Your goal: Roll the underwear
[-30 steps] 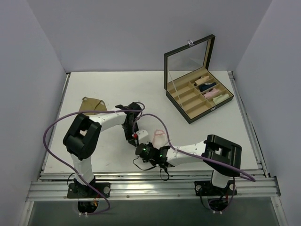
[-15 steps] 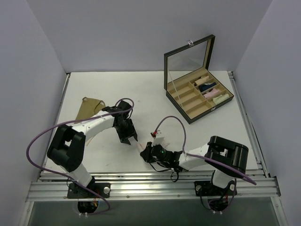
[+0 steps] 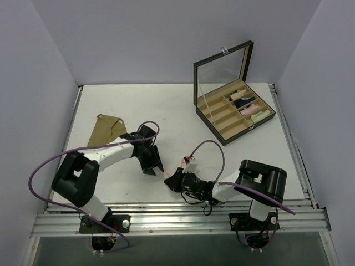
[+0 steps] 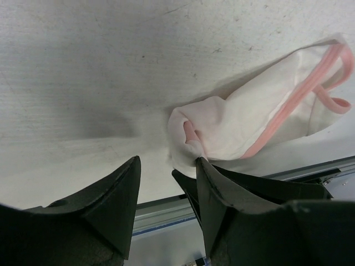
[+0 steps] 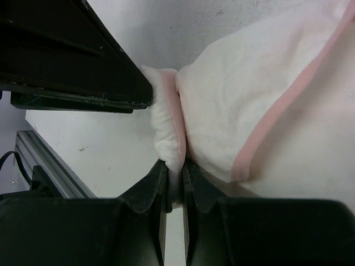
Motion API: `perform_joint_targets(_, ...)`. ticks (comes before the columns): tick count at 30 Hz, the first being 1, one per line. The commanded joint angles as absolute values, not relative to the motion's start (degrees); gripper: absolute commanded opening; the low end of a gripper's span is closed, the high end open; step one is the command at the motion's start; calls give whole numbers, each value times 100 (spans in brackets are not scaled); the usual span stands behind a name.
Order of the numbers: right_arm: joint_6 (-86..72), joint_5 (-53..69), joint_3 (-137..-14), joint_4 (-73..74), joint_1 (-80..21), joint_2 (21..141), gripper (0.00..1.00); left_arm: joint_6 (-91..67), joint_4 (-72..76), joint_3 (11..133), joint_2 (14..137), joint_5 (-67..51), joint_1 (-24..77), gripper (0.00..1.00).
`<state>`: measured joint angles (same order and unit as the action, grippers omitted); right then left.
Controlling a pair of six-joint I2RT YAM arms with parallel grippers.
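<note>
Kim: Left gripper has stayed in about the same place since a second ago. Its jaws are now spread, with nothing between them. The white brief is seen just beside one fingertip.
Ravi: Right side?
Kim: It has been shifted toward the near edge of the table. The jaws are pressed together on a bunched fold of the white brief. The cloth is a soft matte knit with a pink edging strip; it is crumpled into a lump at the pinch and flatter beyond.
Ravi: Visible from the top?
Kim: Barely, it is mostly hidden under the right wrist. The tan brief is laid flat, roughly triangular, at far left, unchanged. The hard compartmented case is left open at back right, with cloth rolls inside.
</note>
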<state>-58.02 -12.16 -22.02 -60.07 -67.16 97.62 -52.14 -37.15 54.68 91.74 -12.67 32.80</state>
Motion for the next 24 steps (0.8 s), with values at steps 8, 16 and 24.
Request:
perform_joint_targets(8,-5941,-1125,-1969,-4983,-6768,10222,0,-4984,-2901,5388,9325,-1415,3331,52)
perform_joint_targets(16,-5872,-1107,-2214,-4396,-6768,10108,11,-4843,-2602,5344,9852,-1626,3340,40)
perform_joint_targets(24,-5178,-1563,-3172,-1728,-6908,9124,36,-4518,-3295,5686,10142,-1232,3489,7)
